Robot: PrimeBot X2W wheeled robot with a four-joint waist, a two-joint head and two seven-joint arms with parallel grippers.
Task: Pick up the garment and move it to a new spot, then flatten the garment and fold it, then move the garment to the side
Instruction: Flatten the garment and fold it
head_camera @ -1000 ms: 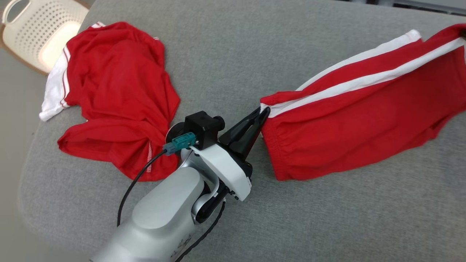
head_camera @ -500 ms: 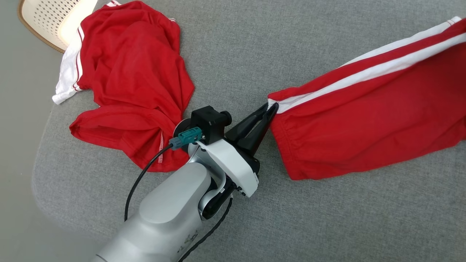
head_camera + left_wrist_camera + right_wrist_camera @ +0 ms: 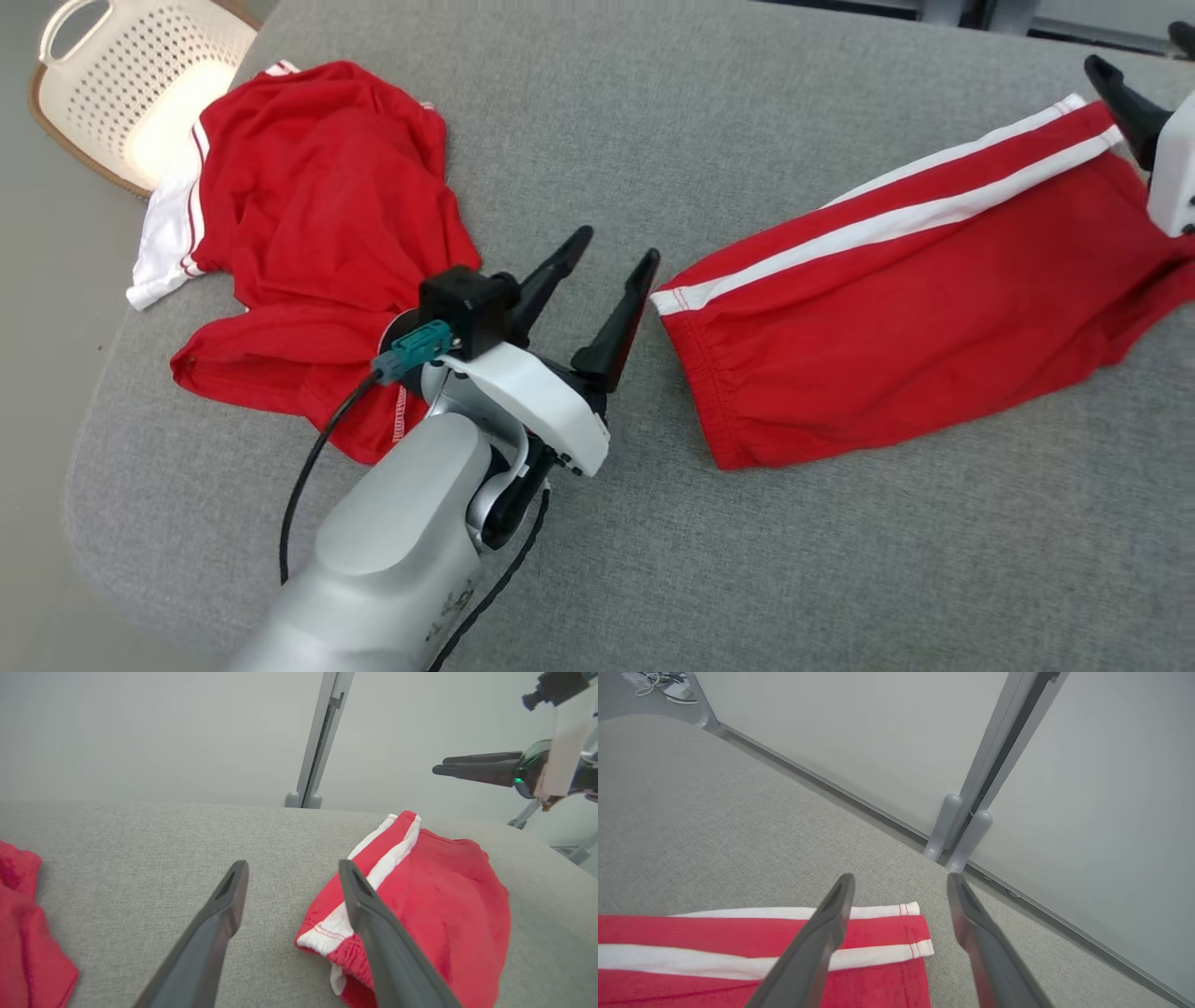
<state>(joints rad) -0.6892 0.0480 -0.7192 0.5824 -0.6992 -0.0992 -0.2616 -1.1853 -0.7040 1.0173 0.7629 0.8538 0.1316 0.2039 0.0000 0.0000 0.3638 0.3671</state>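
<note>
**Both grippers spread, shorts flat on cushion**

L gripper [image 3: 616, 245] [image 3: 293, 865]: fingers wide apart, nothing betw. them. Its R-hand finger sits just beside the waistband corner of the red shorts [image 3: 896, 317] [image 3: 434, 905]; can't tell if it touches. R gripper [image 3: 1134, 47] [image 3: 901, 877]: also spread and empty, over the hem corner at the shorts' other end; contact unclear here too.

Shorts lie on the grey cushion [image 3: 794, 560], centre-right in your head view. Long axis runs from the gathered waistband near L gripper up and R to the stitched leg hem by R gripper. The two white stripes follow that axis along the far edge.

Hard to see: R gripper is cut off at the head view's R edge, and its white body covers the shorts' hem-end corner. L wrist hides part of the crumpled red jersey [image 3: 317, 215].

Room: bare cushion in front of the shorts and beyond them. Cushion's far edge and a partition post [image 3: 966, 835] are close behind the hem. Jersey is near L arm; white laundry basket [image 3: 121, 84] sits off the cushion's far-L corner.
</note>
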